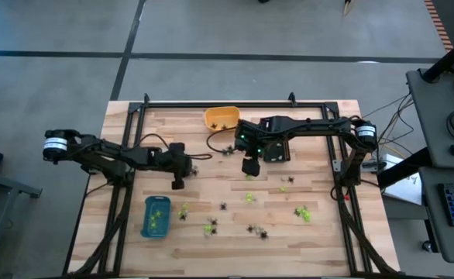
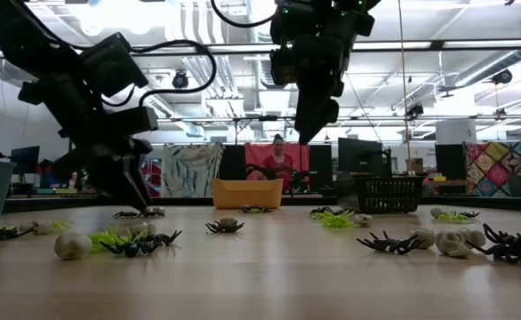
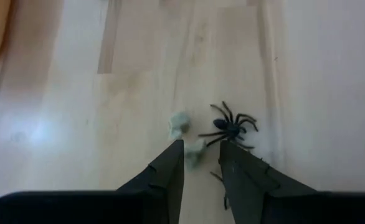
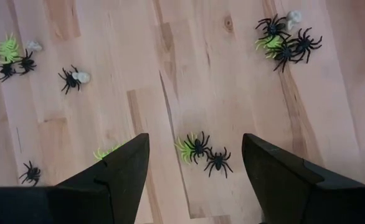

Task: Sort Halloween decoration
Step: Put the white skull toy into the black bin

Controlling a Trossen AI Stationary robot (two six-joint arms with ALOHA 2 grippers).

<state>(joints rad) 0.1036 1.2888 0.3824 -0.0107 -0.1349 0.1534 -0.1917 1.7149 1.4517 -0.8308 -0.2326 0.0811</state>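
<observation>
Halloween decorations lie scattered on the wooden table: black spiders (image 4: 198, 147), lime-green pieces (image 1: 301, 211) and whitish pieces (image 2: 72, 245). My left gripper (image 3: 201, 155) is low over the table's left middle, its fingers a narrow gap apart. A whitish trinket (image 3: 195, 151) lies on the wood at the fingertips, another whitish trinket (image 3: 179, 123) and a black spider (image 3: 231, 129) lie just beyond. My right gripper (image 4: 195, 162) hangs part open, high above the table's middle, over a green-and-black cluster, holding nothing. My left gripper slants down at the table. The whitish trinket (image 3: 194, 155) lies on the wood right at the tip of one finger (image 3: 173, 163). I cannot tell whether that finger touches it.
An orange tray (image 1: 221, 118) stands at the table's far edge. A blue tray (image 1: 156, 215) with green pieces in it sits near the front left. A black basket (image 2: 389, 194) shows far back in the low view. A person sits in the room behind the table.
</observation>
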